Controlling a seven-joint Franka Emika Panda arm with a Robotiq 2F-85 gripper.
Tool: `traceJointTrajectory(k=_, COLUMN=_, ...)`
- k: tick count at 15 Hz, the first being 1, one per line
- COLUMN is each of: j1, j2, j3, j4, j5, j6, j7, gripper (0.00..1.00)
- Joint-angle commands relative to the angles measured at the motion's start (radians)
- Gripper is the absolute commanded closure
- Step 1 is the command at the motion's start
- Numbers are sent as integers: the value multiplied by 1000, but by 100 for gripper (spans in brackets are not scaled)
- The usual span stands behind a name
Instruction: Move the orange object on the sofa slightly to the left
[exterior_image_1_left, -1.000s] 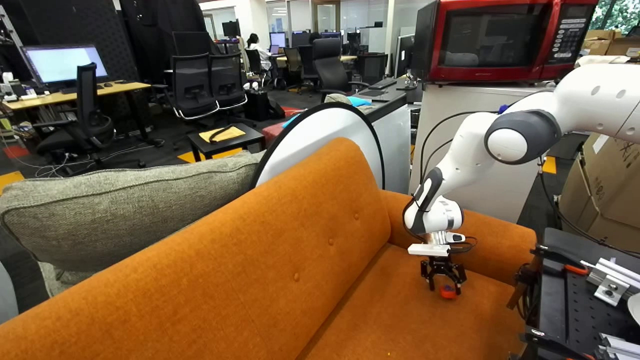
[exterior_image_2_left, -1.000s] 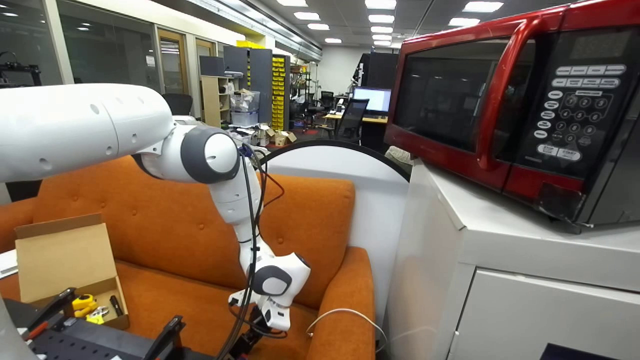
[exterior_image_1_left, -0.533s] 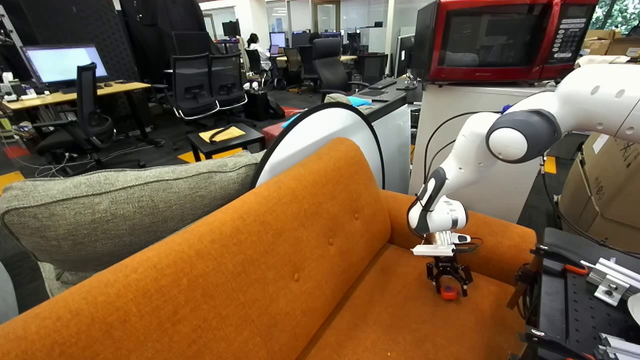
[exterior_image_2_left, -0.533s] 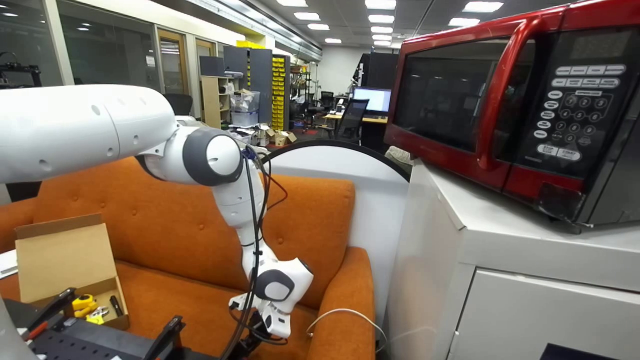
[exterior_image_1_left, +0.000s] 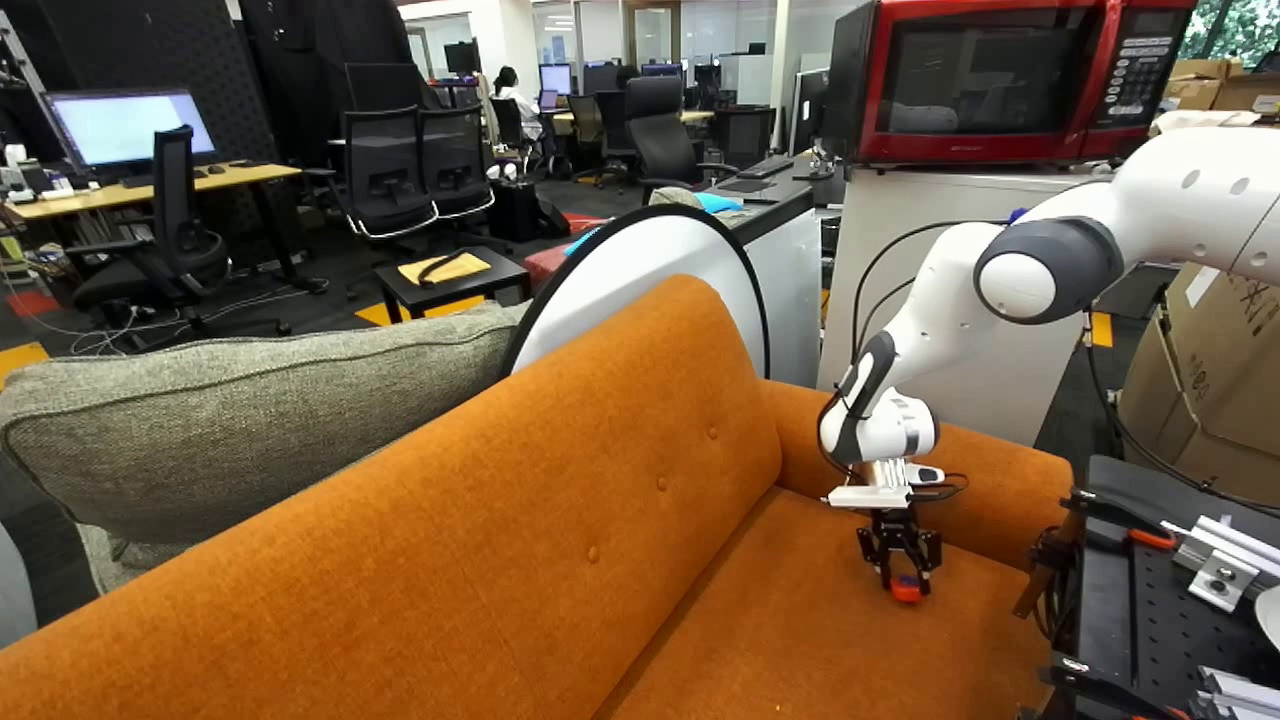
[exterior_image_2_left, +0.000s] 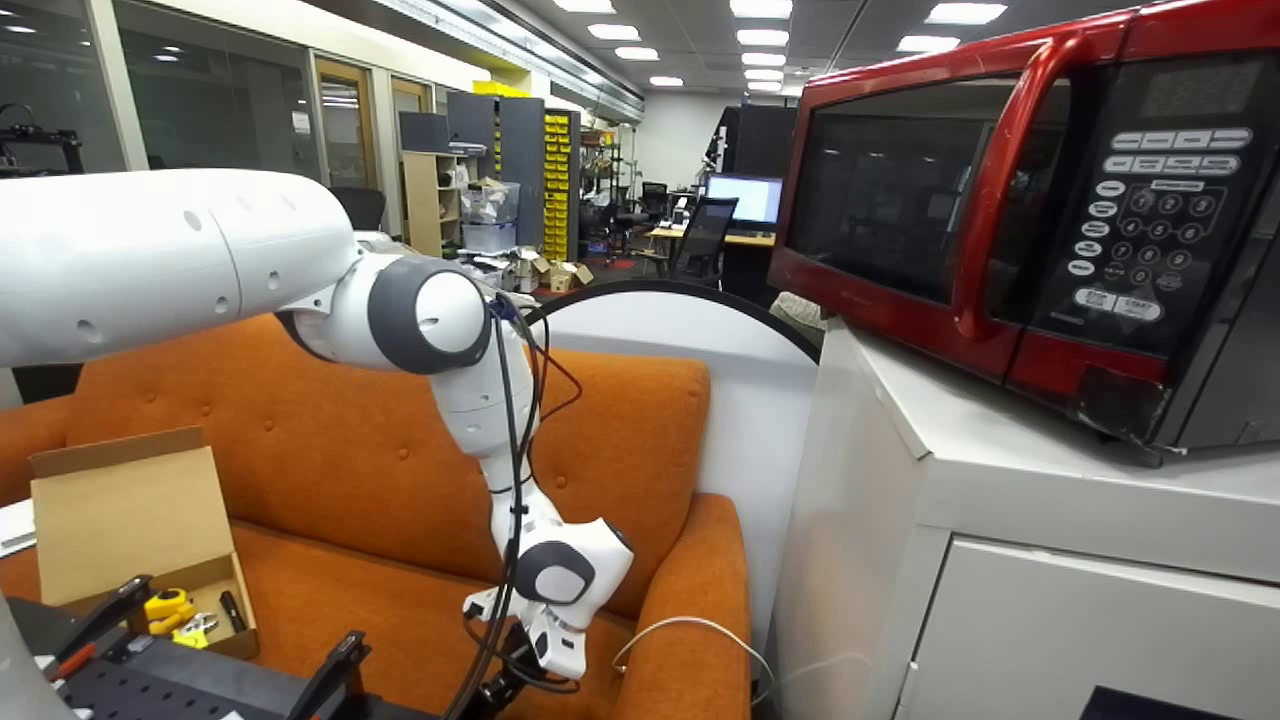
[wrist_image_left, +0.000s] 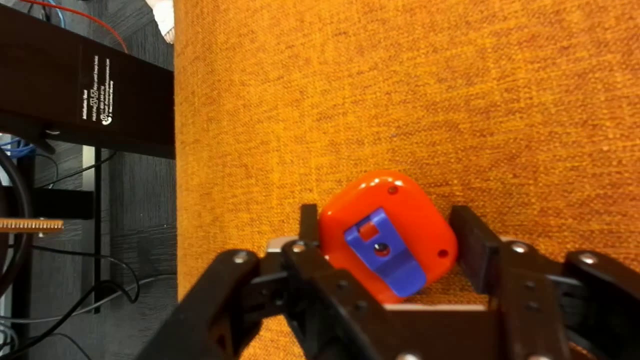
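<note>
The gripper (wrist_image_left: 386, 242) is clenched on one orange object (wrist_image_left: 407, 225), two fingers (wrist_image_left: 308, 222) touching its left and right sides in the wrist view. The object, bearing one blue inset (wrist_image_left: 397, 265), lies on the seat of one sofa (exterior_image_1_left: 560, 480). To the left, one black panel (wrist_image_left: 45, 85) carries white print (wrist_image_left: 102, 92), too small to read. Right of the sofa, in an exterior view, one red microwave (exterior_image_2_left: 1020, 210) reads "START".

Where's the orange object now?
In the wrist view, the orange object sits below and right of centre, on the sofa, between the fingers of the tool.
</note>
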Motion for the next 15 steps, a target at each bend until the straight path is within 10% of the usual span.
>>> traceJointTrajectory(k=1, j1=-32, j2=0, j3=17, j4=28, j5=-5, j6=-24, j7=-3, gripper=59)
traceJointTrajectory(k=9, j1=23, j2=-193, j3=76, j4=-93, j5=-4, j6=52, j7=-169, gripper=59)
traceJointTrajectory(k=15, j1=222, j2=-285, j3=88, j4=-110, j5=-110, j6=74, j7=-191, gripper=59)
